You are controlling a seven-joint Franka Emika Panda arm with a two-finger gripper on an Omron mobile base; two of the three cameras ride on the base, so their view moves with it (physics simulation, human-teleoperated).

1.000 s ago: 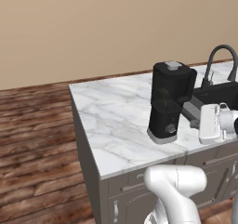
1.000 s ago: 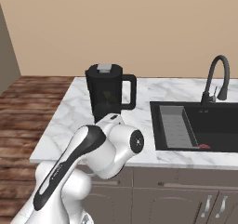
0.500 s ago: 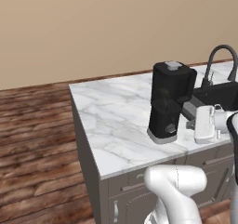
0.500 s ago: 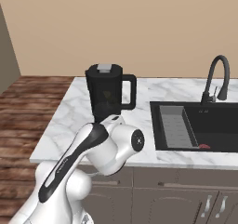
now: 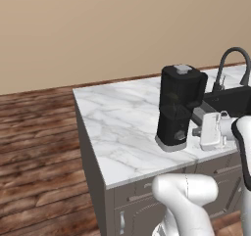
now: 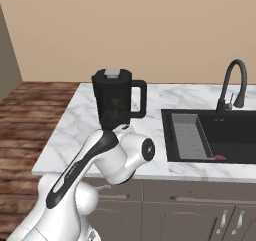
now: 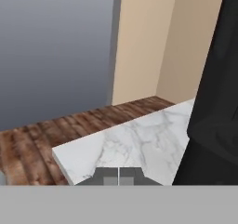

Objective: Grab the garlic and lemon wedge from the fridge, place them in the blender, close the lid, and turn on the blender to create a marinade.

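Gripper (image 7: 119,175) sits low beside the blender (image 5: 177,107), fingertips pressed together with nothing between them. Blender stands on the marble counter (image 5: 122,127) near its front edge, lid (image 5: 183,69) on top, sink (image 6: 215,135) to its right.

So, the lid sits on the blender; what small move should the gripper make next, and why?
Probably ease the gripper across to the knob on the base of the blender. The lid sits on top, and the gripper hangs beside the base at about knob height, fingertips together, so switching it on seems to be what is left.
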